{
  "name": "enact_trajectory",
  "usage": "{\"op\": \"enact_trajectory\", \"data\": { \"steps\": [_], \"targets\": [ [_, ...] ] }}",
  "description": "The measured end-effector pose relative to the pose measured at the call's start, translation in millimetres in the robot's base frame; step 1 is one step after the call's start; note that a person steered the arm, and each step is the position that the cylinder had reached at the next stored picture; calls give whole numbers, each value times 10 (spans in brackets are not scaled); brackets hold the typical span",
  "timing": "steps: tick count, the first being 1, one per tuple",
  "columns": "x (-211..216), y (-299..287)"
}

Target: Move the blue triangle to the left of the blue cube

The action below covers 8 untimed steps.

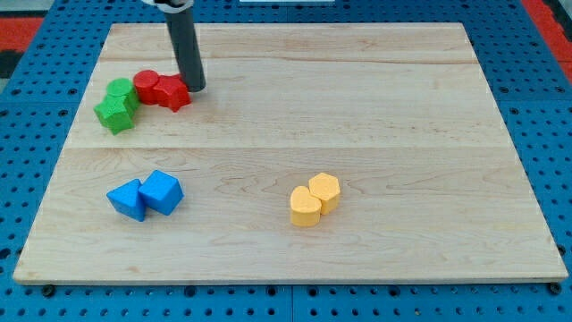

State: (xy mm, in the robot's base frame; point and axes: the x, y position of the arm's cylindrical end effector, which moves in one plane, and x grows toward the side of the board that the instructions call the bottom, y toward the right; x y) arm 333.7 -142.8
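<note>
My tip (196,88): just right of the red blocks (164,89), far from both blue ones.
Hand: I have none, only the rod.
Blue triangle (128,199): touching the blue cube (162,191), on its left, on the desk (375,116).

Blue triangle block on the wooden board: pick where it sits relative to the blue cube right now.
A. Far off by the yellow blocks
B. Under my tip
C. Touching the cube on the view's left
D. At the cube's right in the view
C: the blue triangle block lies against the blue cube on the view's left, while my tip is up beside the red blocks.
</note>
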Motion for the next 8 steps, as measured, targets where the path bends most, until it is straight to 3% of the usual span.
{"op": "enact_trajectory", "data": {
  "steps": [1, 2, 3, 5, 8],
  "targets": [
    [42, -42],
    [234, 290],
    [633, 255],
    [882, -279],
    [1807, -976]
  ]
}}
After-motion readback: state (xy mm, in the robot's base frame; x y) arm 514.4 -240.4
